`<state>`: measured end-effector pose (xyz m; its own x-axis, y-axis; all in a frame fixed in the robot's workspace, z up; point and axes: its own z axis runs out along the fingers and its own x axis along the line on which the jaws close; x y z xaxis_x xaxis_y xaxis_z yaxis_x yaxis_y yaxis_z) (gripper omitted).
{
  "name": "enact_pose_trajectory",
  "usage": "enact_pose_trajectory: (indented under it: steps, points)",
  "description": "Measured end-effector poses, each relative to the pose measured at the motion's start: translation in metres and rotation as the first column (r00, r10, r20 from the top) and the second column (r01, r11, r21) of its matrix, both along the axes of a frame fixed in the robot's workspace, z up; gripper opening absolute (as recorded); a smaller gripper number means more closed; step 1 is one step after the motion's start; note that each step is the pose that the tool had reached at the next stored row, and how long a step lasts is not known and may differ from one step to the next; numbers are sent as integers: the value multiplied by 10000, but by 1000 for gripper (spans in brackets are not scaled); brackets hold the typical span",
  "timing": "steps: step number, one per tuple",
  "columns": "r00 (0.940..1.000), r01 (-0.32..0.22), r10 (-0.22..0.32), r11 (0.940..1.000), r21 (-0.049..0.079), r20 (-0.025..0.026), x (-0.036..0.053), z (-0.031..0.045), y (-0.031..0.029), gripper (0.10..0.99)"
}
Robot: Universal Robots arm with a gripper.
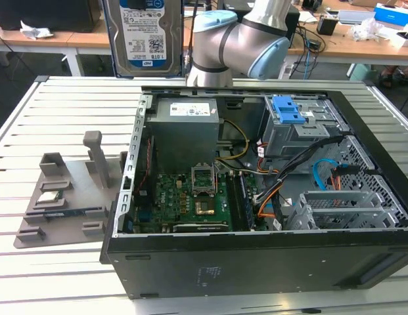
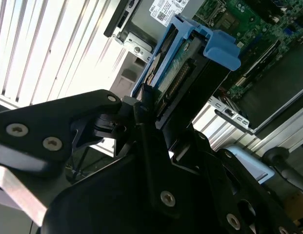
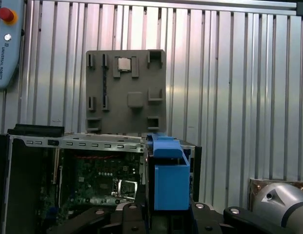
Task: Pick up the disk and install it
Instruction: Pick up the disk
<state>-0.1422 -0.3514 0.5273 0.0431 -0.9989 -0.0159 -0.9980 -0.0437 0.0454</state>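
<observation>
Pincer (image 2: 149,107) clamped tight on one end of the disk (image 1: 142,33). The disk's blue frame (image 2: 222,48) shows in both wrist views. In the exterior view the disk hangs upright in the air with its label facing the camera, over the far edge of the surface (image 1: 33,125), past the far corner of the open computer case (image 1: 256,262) on the exterior view's left. Arm (image 1: 236,39) is just beside the disk, on the exterior view's right. Drive cage (image 1: 292,121) with blue latch sits far inside the case. Grey parts holder (image 1: 66,190) lies on the surface at the exterior view's left of the case, with a small chip (image 1: 49,195) in it.
</observation>
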Motion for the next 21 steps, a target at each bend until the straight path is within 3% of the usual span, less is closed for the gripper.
enact_pose_trajectory:
  steps: [21]
  points:
    - [10000, 1, -1, 10000, 0, 0, 605, 0, 0, 361]
